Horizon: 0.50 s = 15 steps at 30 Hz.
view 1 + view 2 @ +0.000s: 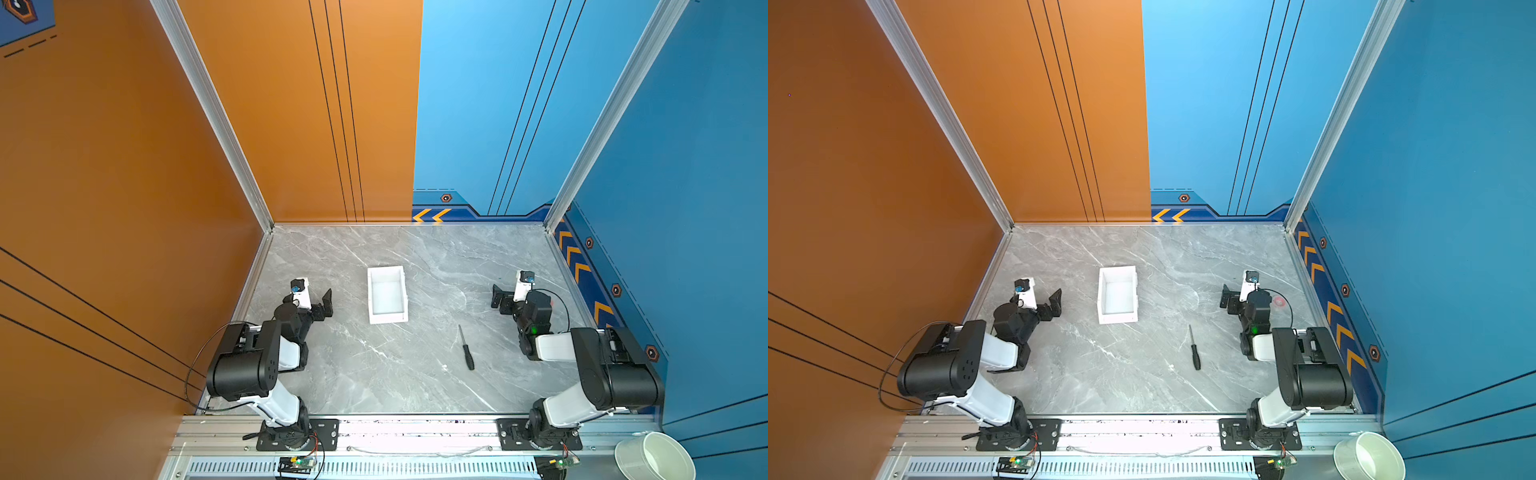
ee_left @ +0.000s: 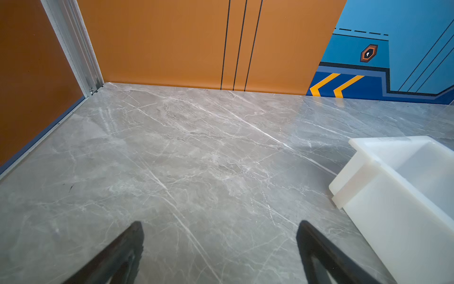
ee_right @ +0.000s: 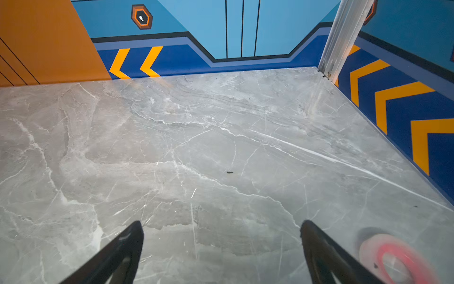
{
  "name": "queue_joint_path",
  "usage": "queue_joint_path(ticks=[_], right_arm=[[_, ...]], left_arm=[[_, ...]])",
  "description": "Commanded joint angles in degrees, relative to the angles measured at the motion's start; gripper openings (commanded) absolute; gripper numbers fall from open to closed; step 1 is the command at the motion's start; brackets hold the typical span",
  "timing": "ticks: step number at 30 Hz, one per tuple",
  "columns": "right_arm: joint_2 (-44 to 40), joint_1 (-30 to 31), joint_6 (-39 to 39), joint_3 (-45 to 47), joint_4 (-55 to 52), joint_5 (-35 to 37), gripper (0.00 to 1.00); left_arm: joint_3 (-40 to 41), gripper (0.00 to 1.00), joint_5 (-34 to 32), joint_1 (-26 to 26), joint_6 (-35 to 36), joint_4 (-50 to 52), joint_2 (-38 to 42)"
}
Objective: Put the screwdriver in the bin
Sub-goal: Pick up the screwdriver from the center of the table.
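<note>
The screwdriver, with a black handle and thin dark shaft, lies flat on the grey marble table, right of centre, handle toward the front. The bin is a white open tray near the middle, and I see nothing inside it. My left gripper is open just left of the bin, whose wall shows in the left wrist view. My right gripper is open, behind and to the right of the screwdriver. Bare table shows between both pairs of fingers.
A pink-red ring lies on the table beside the right gripper. A round white cup sits off the table at the front right. Orange and blue walls close in the left, back and right sides.
</note>
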<state>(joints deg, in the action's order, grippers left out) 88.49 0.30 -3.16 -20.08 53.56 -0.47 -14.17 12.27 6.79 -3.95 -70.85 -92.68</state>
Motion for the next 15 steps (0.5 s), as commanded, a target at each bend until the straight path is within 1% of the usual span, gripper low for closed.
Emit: queue_joint_path(ticks=[1,15], right_arm=[[0.27,-0.21,0.54,-0.75,-0.20,-0.65,1.00],[0.24,-0.21,0.61,-0.75,-0.21,-0.60,1.00]], left_arm=[[-0.71,0.98,1.24,0.15,0.60,0.92,0.84],[-1.28,0.98,1.40,-0.04,0.85,2.08,1.04]])
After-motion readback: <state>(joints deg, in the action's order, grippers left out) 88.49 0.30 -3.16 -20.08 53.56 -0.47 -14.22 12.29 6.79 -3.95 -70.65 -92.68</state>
